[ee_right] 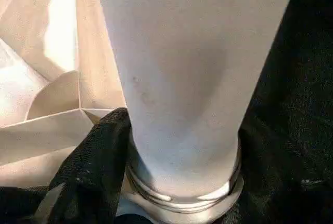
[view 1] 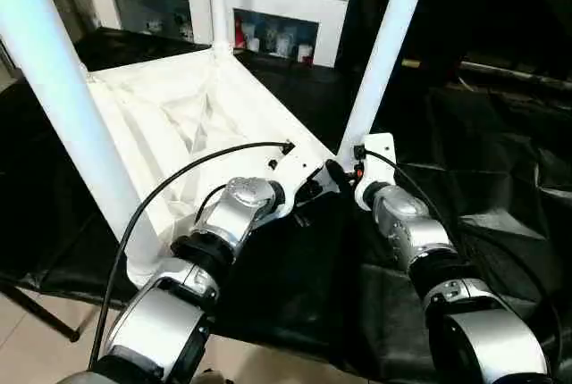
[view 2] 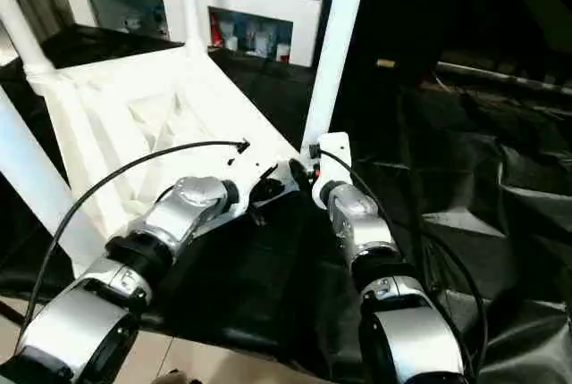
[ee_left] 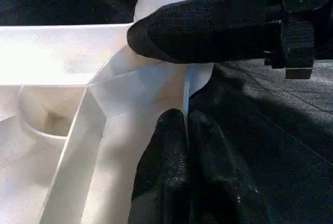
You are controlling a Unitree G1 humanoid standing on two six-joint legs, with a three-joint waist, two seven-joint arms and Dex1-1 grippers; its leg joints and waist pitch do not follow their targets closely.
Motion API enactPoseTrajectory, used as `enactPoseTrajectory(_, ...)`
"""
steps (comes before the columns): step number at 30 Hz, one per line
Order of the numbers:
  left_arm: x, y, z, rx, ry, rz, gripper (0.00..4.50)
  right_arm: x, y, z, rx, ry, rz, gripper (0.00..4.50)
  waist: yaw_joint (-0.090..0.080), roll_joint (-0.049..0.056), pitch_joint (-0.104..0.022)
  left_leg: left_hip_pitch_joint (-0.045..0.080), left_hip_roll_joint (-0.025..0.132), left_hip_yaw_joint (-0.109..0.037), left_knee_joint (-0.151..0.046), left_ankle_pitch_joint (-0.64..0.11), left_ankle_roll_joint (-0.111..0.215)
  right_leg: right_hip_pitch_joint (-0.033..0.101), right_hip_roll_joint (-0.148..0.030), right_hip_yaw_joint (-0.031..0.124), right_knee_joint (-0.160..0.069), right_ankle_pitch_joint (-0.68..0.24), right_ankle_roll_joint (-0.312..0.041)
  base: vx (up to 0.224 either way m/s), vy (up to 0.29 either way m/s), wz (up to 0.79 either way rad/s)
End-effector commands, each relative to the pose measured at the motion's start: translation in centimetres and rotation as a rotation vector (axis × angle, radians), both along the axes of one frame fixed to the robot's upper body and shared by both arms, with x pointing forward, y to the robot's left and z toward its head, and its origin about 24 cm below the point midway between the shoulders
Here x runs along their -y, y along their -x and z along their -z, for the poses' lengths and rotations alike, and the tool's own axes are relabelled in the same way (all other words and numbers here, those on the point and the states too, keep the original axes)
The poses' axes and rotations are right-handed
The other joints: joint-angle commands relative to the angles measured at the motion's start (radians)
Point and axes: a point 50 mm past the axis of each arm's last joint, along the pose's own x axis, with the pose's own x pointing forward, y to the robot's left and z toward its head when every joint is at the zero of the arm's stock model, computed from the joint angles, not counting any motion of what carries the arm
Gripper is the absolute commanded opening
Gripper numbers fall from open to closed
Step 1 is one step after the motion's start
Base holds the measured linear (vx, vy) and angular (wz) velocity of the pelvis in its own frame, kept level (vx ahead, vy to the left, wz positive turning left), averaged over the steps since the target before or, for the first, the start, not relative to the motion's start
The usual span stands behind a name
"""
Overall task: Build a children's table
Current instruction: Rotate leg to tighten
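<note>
The white plastic children's table [view 1: 179,116] lies upside down on a black cloth [view 1: 500,179], its ribbed underside up and round tapered legs standing in the corner sockets. The left gripper [ee_left: 184,130] is pinched shut on the thin rim of the tabletop at the nearest corner. Just beyond it stands the near white leg [ee_right: 187,78]. The right gripper [view 1: 344,174] sits at that leg's base, fingers apart, clamping the leg between them.

The children's table [view 1: 179,107] looks like smooth, faintly glossy white plastic, its leg [ee_right: 192,78] matt up close, over a crinkled, possibly plastic-coated black cloth [view 1: 500,134]; forearms [view 1: 411,232] are brushed metal.
</note>
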Motion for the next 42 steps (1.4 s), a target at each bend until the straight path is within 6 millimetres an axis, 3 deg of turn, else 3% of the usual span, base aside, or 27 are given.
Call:
enactPoseTrajectory(1, -0.2, -0.3, 0.0, 0.013, -0.012, -0.025, 0.0, -1.0, 1.1, 1.9, -0.082, 0.012, -0.066, 3.07, 0.0, -0.004, -0.065, 0.011, 0.06, -0.03, -0.075, -0.222, 0.02, 0.045, -0.083, 0.061, -0.08, -0.229, -0.182, 0.0, 0.0, 0.0)
enactPoseTrajectory(3, -0.3, -0.2, 0.0, 0.015, -0.01, -0.004, 0.0, -0.8, 0.9, 1.5, -0.048, -0.002, -0.073, 3.42, 0.001, -0.003, -0.064, 0.013, 0.062, -0.031, -0.075, -0.235, 0.015, 0.044, -0.085, 0.061, -0.083, -0.267, -0.173, 0.0, 0.0, 0.0)
enactPoseTrajectory(8, -1.0, 0.2, 0.0, 0.025, -0.004, 0.07, 0.0, 0.1, 0.2, -0.5, 0.056, 0.001, -0.169, 3.84, -0.002, -0.004, -0.064, 0.01, 0.063, -0.032, -0.077, -0.241, 0.021, 0.045, -0.084, 0.06, -0.082, -0.261, -0.175, 0.0, 0.0, 0.0)
enactPoseTrajectory(15, -3.4, 1.0, -0.7, 0.037, -0.011, 0.224, 0.0, 2.5, 2.8, -1.5, 0.054, 0.131, -0.706, 4.07, 0.01, -0.005, -0.063, 0.007, 0.066, -0.031, -0.071, -0.205, 0.059, 0.052, -0.08, 0.06, -0.075, -0.2, -0.18, 0.0, 0.0, 0.0)
enactPoseTrajectory(19, -4.2, 2.4, -1.3, 0.005, 0.042, 0.412, 0.0, 3.8, 3.9, -1.7, 0.019, 0.139, -0.817, 4.07, 0.007, -0.002, -0.059, 0.009, 0.07, -0.031, -0.074, -0.231, 0.053, 0.045, -0.083, 0.061, -0.079, -0.25, -0.199, 0.0, 0.0, 0.0)
enactPoseTrajectory(23, -4.9, 3.1, -1.4, -0.028, 0.031, 0.469, 0.0, 4.1, 4.2, -2.2, 0.011, 0.117, -0.856, 4.07, 0.014, 0.002, -0.059, 0.018, 0.074, -0.028, -0.076, -0.251, 0.031, 0.037, -0.081, 0.063, -0.078, -0.264, -0.212, 0.0, 0.0, 0.0)
enactPoseTrajectory(29, -5.1, 3.4, -1.7, -0.037, 0.038, 0.485, 0.0, 3.8, 4.4, -2.5, 0.01, 0.089, -0.889, 4.07, 0.028, -0.003, -0.062, 0.014, 0.072, -0.029, -0.075, -0.225, 0.024, 0.043, -0.085, 0.064, -0.071, -0.225, -0.211, 0.0, 0.0, 0.0)
enactPoseTrajectory(34, -5.1, 3.6, -1.7, -0.043, 0.04, 0.488, 0.0, 3.7, 4.5, -2.2, -0.015, 0.098, -0.901, 4.07, 0.027, -0.006, -0.062, 0.012, 0.07, -0.028, -0.073, -0.2, 0.029, 0.043, -0.084, 0.063, -0.069, -0.208, -0.21, 0.0, 0.0, 0.0)
enactPoseTrajectory(42, -5.3, 3.7, -1.5, -0.049, 0.039, 0.474, 0.0, 4.0, 4.4, -2.0, -0.029, 0.107, -0.882, 3.53, 0.027, -0.009, -0.062, 0.012, 0.069, -0.029, -0.073, -0.196, 0.027, 0.043, -0.084, 0.063, -0.07, -0.232, -0.195, 0.0, 0.0, 0.0)
